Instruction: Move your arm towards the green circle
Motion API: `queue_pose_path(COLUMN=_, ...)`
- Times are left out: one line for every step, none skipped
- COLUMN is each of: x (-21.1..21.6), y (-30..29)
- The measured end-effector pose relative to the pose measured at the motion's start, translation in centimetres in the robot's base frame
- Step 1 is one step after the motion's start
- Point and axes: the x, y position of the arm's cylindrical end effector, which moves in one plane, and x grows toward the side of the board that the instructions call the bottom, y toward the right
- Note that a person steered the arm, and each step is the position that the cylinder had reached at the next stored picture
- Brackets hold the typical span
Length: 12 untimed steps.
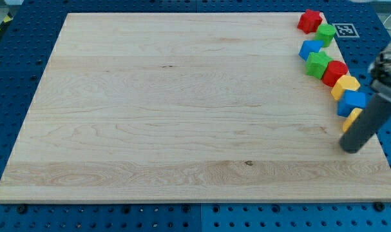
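Note:
My tip (352, 148) rests on the wooden board (182, 116) near its right edge, just below a column of blocks. The green circle (324, 33) sits near the view's top right, below a red star (309, 20). Down the right edge from there run a blue block (310, 48), a green block of unclear shape (318, 64), a red block (335, 72), a yellow block (344, 86), a second blue block (353, 102) and a second yellow block (352, 118). The rod touches or partly hides that last yellow block. The green circle is far above my tip.
The board lies on a blue perforated table (21, 64). A black and white marker tag (344, 29) sits at the board's top right corner, next to the green circle. The arm's dark body (387, 71) hangs over the right edge.

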Motion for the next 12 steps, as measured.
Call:
queue_pose_path(x=-1.2, y=-6.7)
queue_pose_path(x=-5.7, y=-13.5)
queue_pose_path(x=-11.4, y=-18.8)
queue_pose_path(x=-19.1, y=-20.4)
queue_pose_path(x=-25.6, y=-20.4)
queue_pose_path(x=-33.0, y=-18.6)
queue_pose_path(x=-35.6, y=-16.8)
queue_pose_path(x=-35.6, y=-16.3)
queue_pose_path(x=-35.6, y=-15.4)
queue_pose_path(x=-35.6, y=-10.7)
queue_pose_path(x=-35.7, y=-7.1)
queue_pose_path(x=-35.6, y=-4.9)
